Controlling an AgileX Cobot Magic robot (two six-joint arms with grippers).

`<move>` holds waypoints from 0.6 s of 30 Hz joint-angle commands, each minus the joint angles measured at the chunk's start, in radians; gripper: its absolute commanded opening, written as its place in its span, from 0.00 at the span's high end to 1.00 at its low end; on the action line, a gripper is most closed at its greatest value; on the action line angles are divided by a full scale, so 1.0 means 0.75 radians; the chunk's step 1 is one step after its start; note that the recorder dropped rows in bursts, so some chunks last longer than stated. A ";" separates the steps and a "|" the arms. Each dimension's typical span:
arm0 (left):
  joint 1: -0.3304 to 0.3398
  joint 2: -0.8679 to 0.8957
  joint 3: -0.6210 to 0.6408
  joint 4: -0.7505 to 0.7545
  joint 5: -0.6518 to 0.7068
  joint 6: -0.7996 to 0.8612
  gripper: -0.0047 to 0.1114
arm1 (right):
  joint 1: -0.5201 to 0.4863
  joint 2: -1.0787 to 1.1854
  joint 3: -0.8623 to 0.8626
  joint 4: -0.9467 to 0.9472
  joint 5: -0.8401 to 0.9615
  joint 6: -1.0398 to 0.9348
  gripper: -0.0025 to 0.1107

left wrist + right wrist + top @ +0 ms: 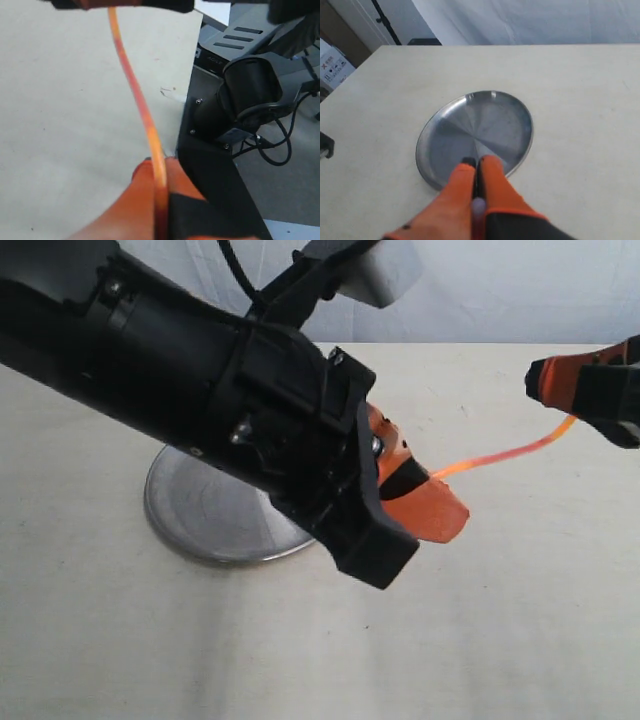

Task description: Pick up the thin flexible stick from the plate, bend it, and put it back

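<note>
The stick (500, 454) hangs in the air as a gently curved pink-orange strand between both grippers, off to the right of the plate (205, 525). My left gripper (436, 487) is shut on its lower end; the left wrist view shows the stick (137, 95) rising from the left gripper's (159, 166) closed orange pads. My right gripper (545, 382) is shut on the upper end. In the right wrist view a whitish end of the stick (479, 205) sits between the right gripper's (477, 163) pads, above the plate (487, 120), which holds nothing.
The beige table (500, 640) spreads all around the plate. The left arm's black body (170, 380) hides the plate's far part. Past the table edge stand a black robot base and cables (250, 100). A white curtain (530, 20) hangs behind.
</note>
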 commanded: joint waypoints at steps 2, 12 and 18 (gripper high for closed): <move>-0.002 -0.004 0.002 0.080 -0.181 0.001 0.96 | -0.005 0.013 -0.005 0.035 0.127 -0.019 0.98; -0.002 0.050 0.035 0.836 -0.127 -0.638 0.96 | -0.005 -0.158 -0.005 0.432 0.153 -0.263 0.98; -0.002 0.063 0.084 0.324 0.070 -0.258 0.96 | -0.005 -0.165 -0.005 0.292 -0.174 -0.263 0.98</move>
